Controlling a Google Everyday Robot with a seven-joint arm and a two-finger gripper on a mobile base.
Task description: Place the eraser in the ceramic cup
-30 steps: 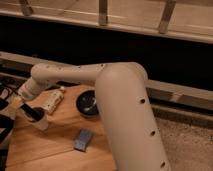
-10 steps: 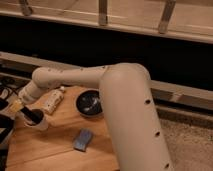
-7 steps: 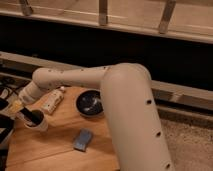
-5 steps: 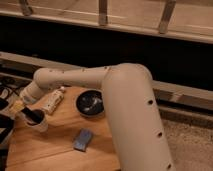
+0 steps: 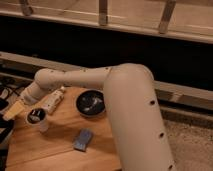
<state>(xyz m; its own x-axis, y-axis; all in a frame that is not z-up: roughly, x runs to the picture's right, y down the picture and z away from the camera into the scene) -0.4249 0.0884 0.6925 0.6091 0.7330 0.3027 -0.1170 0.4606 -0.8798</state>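
The white ceramic cup point(image 5: 38, 120) stands upright on the wooden table point(image 5: 55, 150) near its left side, and its inside looks dark. I cannot make out the eraser; whether it lies in the cup is not visible. My gripper point(image 5: 12, 107) is at the far left edge of the view, just up and left of the cup, at the end of the white arm point(image 5: 75, 80). It is partly cut off by the frame edge.
A wide black bowl point(image 5: 91, 103) sits to the right of the cup. A white oblong object point(image 5: 53, 99) lies behind the cup. A small blue-grey block point(image 5: 83, 139) lies toward the table's front. My bulky white arm covers the right side.
The gripper, which was down over the cup, has opened wide and hardly moved. The cup's rim and dark inside now show. Bowl and blue-grey block have not moved.
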